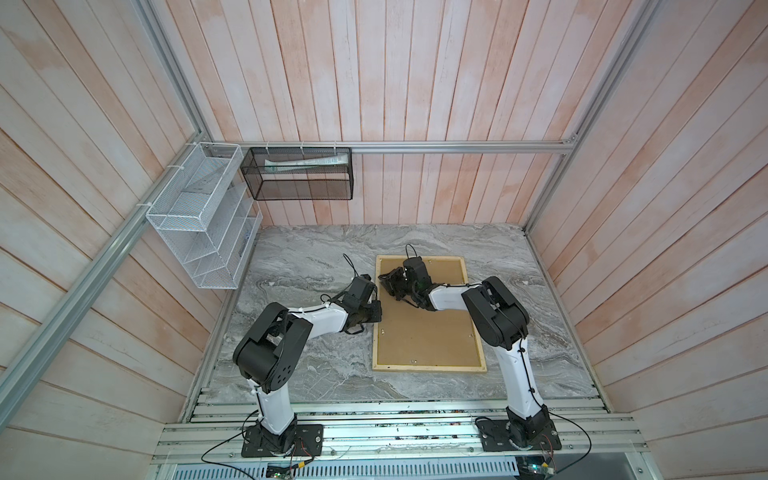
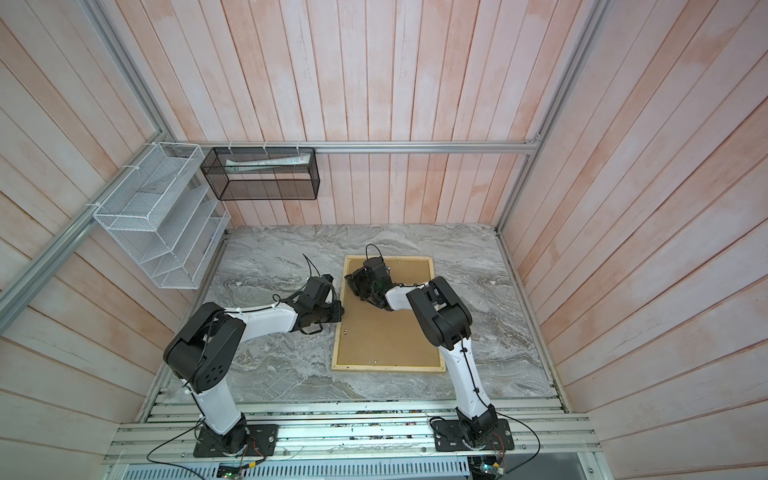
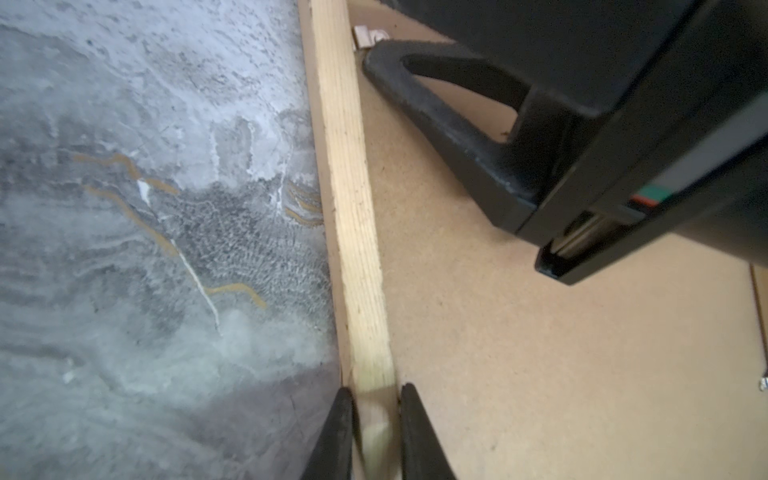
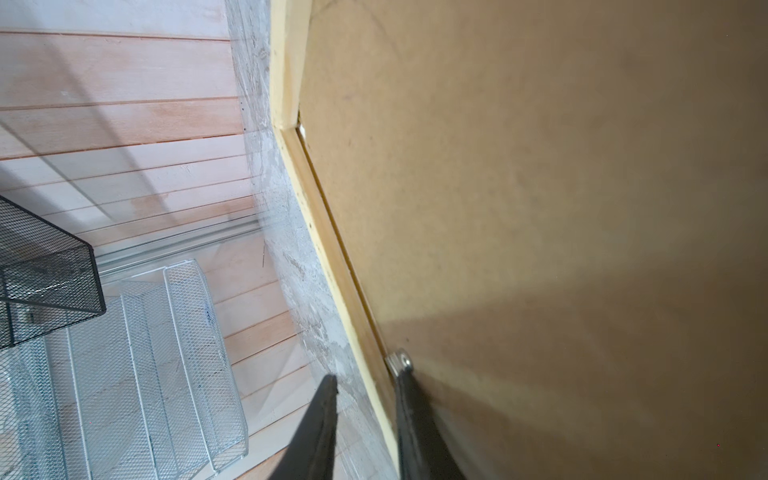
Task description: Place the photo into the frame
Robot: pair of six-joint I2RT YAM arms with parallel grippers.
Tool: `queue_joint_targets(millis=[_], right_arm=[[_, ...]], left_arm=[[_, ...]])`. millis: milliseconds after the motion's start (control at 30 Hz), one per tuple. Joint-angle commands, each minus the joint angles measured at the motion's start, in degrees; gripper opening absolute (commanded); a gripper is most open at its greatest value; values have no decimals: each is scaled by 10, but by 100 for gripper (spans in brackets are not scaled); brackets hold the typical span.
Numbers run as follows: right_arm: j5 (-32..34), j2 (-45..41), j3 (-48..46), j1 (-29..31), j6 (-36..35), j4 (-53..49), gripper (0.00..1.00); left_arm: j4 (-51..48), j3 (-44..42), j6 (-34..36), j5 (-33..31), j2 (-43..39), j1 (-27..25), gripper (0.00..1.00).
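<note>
Left jaws clamp the frame [image 3: 353, 208] — thin, grainy pale wood; right jaws straddle it, parted.

Table [image 1: 316, 257]: grey marbled top, flat; walled by pale pink planks on three sides; shown in both top views
On it: one frame [image 1: 428, 368], lying back side up; right of the middle; long sides running away from the front edge
Rim: thin pale wood
Inside the rim: brown backing board [image 1: 424, 336]; small metal clip [image 4: 399, 360] at its edge
</note>
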Motion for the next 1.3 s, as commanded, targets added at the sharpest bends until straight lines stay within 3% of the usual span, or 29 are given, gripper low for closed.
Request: queue_joint_targets(millis=[0, 367, 500, 700, 800, 1100, 1267], right_arm=[[14, 64, 11, 10, 16, -43, 27], [-7, 52, -4, 7, 5, 5, 26], [-31, 11, -6, 5, -64, 6, 24], [10, -78, -28, -4, -190, -43, 24], [-1, -86, -15, -18, -242, -66, 24], [-92, 23, 185, -45, -443, -267, 23], [-107, 75, 256, -47, -505, -340, 21]], left_arm=[[-20, -17, 8, 108, 16, -37, 9], [-31, -19, 4, 89, 11, -33, 8], [-34, -22, -4, 81, 10, -21, 8], [-34, -29, -2, 78, 6, -11, 8], [-34, -29, 5, 83, 5, -11, 8], [-57, -14, 36, 84, 8, -11, 7], [-59, -15, 36, 85, 4, -11, 7]])
